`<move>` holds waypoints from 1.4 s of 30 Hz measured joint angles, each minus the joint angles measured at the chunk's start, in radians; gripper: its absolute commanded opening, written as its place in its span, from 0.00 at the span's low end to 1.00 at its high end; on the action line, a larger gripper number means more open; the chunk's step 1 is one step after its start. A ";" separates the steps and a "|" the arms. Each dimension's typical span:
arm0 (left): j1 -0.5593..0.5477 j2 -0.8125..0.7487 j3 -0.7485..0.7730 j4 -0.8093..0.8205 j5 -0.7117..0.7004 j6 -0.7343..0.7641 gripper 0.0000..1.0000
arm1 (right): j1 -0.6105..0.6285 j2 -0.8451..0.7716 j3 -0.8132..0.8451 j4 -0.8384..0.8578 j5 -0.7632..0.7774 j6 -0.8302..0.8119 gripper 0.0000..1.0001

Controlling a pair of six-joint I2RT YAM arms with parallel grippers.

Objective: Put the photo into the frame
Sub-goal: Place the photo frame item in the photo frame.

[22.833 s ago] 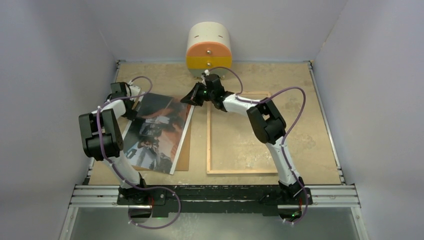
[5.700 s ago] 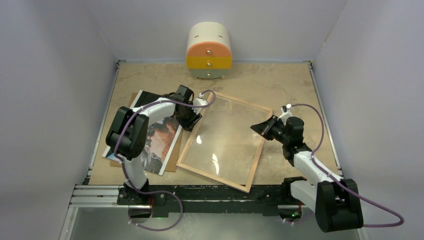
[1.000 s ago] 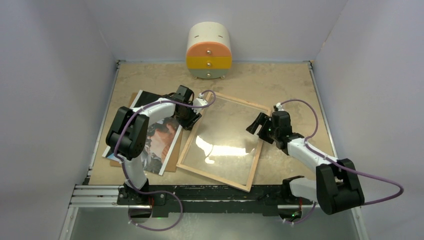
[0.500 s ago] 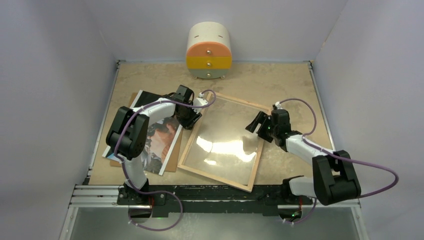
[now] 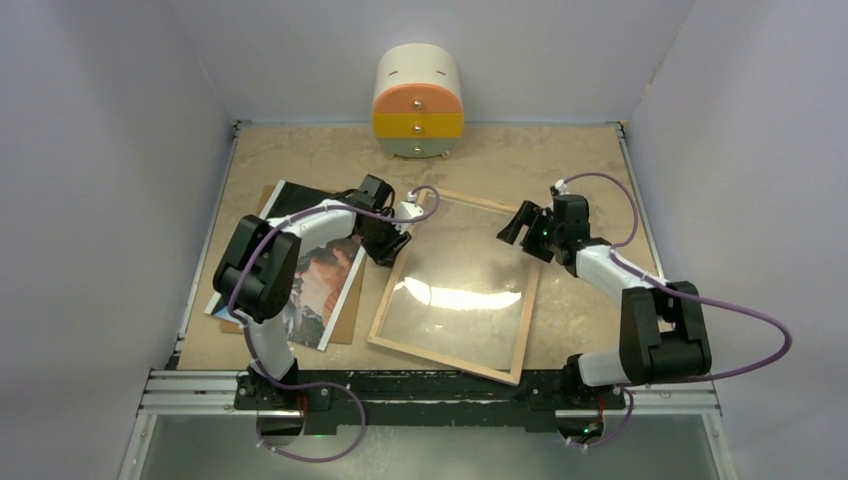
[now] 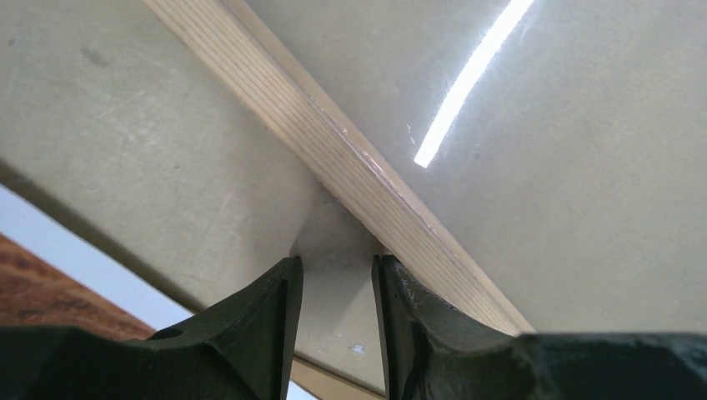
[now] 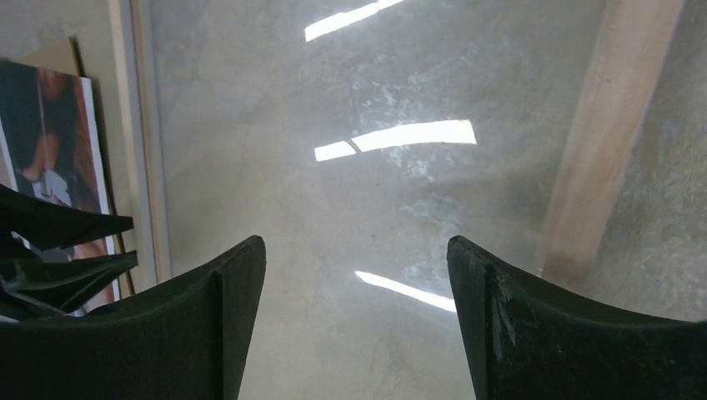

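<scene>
The frame (image 5: 455, 285) lies back-up in the middle of the table, its light wood rim round a glass pane that reflects the lamps. My left gripper (image 5: 392, 240) is partly open beside the frame's left rim (image 6: 350, 158): both fingers stand outside it, one against the wood strip. The photo (image 5: 310, 275), dark with orange-brown tones and a white border, lies flat to the left of the frame. In the right wrist view the photo (image 7: 50, 158) shows beyond the far rim. My right gripper (image 5: 520, 225) hangs open over the pane near the frame's far right corner, with nothing in its fingers (image 7: 357, 258).
A brown backing board (image 5: 352, 315) lies under the photo, its edge showing beside the frame. A round drawer unit (image 5: 418, 100) with orange and yellow fronts stands at the back wall. Grey walls close in the table left, right and behind.
The frame has turned a little, its near right corner swinging to the right. My right gripper has moved toward the back along the frame's right side. My left gripper shifted slightly right with the rim.
</scene>
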 measured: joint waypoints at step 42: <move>0.798 0.061 0.117 0.115 -0.456 0.133 0.46 | 0.611 0.894 1.093 -0.148 0.211 0.163 0.99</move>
